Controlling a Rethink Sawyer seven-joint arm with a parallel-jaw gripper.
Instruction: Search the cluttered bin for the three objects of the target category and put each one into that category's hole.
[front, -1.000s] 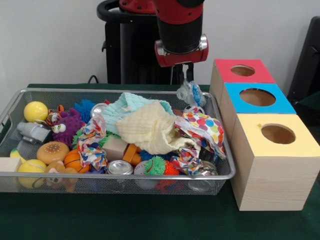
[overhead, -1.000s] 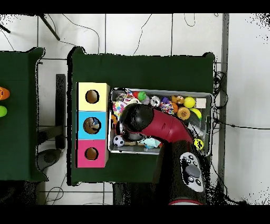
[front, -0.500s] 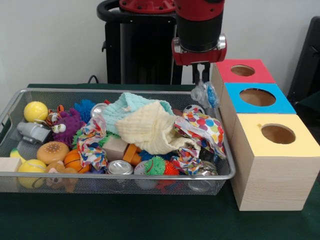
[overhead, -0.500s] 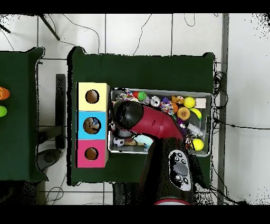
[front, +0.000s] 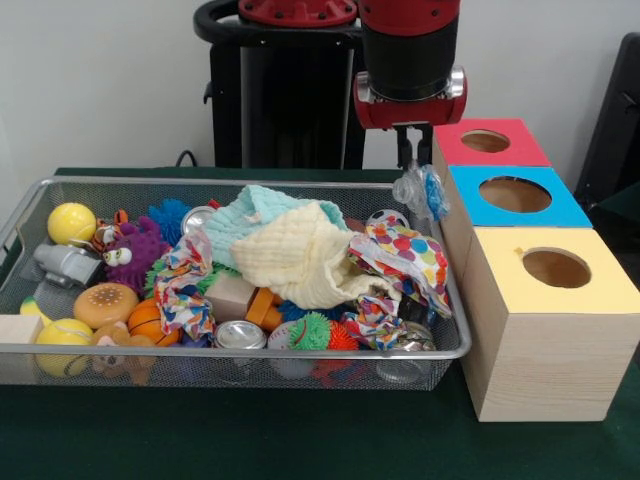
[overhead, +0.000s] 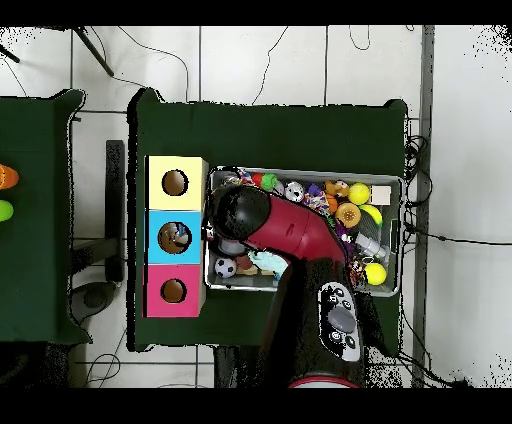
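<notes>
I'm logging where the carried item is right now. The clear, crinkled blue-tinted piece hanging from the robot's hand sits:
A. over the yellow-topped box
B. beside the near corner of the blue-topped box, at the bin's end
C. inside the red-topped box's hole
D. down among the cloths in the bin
B: the clear crinkled piece hangs under the hand, against the blue-topped box corner, above the bin rim.

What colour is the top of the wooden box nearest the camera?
Yellow: the nearest box has a yellow top, clearest in the front view.
</notes>
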